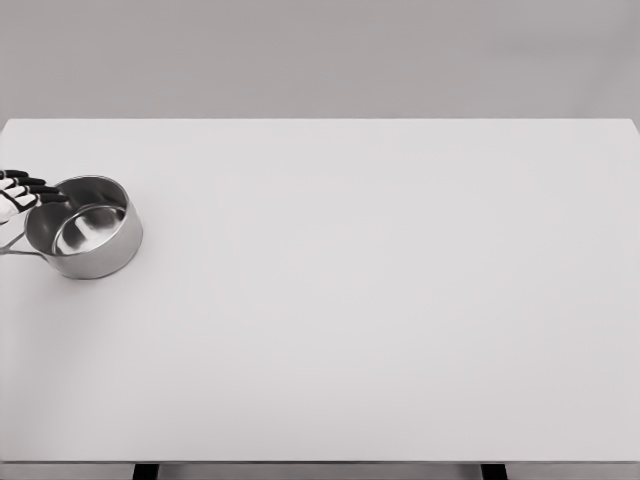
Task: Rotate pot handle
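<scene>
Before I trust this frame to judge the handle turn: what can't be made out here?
- Left hand, head view: only the fingers show; the picture's left edge cuts off palm and arm.
- Its contact with the pot: cannot tell; the fingertips overlap the pot rim in view.
- Pot handle: runs off the left edge.
- Right arm: not in view.

Left hand (22, 190) at far left edge, dark fingers extended rightward
</scene>
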`<act>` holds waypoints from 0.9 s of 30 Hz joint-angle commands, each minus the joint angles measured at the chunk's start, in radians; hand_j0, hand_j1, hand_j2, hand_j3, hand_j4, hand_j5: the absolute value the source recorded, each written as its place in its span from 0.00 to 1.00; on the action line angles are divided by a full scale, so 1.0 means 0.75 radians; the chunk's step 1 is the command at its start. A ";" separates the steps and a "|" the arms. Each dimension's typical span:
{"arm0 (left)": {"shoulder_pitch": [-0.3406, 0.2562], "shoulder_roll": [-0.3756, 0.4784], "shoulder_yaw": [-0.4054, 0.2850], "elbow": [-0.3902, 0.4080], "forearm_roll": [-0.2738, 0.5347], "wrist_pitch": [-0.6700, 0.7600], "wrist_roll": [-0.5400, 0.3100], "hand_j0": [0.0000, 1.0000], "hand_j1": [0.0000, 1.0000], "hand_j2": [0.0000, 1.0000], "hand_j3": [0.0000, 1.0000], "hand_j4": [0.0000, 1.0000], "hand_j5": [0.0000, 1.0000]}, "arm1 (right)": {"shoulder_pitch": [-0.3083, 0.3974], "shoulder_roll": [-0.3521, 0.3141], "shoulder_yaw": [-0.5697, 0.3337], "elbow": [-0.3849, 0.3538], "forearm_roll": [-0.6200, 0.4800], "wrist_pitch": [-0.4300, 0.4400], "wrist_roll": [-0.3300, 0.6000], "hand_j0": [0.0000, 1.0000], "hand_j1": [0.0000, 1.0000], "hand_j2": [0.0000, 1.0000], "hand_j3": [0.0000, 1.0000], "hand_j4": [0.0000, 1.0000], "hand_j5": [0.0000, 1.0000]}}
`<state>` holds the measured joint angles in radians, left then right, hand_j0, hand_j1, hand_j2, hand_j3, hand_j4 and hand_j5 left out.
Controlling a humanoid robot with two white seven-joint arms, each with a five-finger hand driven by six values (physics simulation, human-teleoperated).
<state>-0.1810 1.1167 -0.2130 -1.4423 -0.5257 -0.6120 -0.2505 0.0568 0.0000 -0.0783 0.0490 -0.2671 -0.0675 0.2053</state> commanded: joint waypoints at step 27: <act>0.047 -0.059 0.020 0.007 0.053 0.002 0.001 1.00 1.00 1.00 1.00 1.00 1.00 | 0.000 0.000 0.000 0.000 0.000 0.000 0.000 1.00 1.00 1.00 1.00 1.00 1.00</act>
<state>-0.1457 1.0709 -0.2023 -1.4505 -0.4939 -0.6121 -0.2509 0.0568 0.0000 -0.0783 0.0490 -0.2671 -0.0675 0.2053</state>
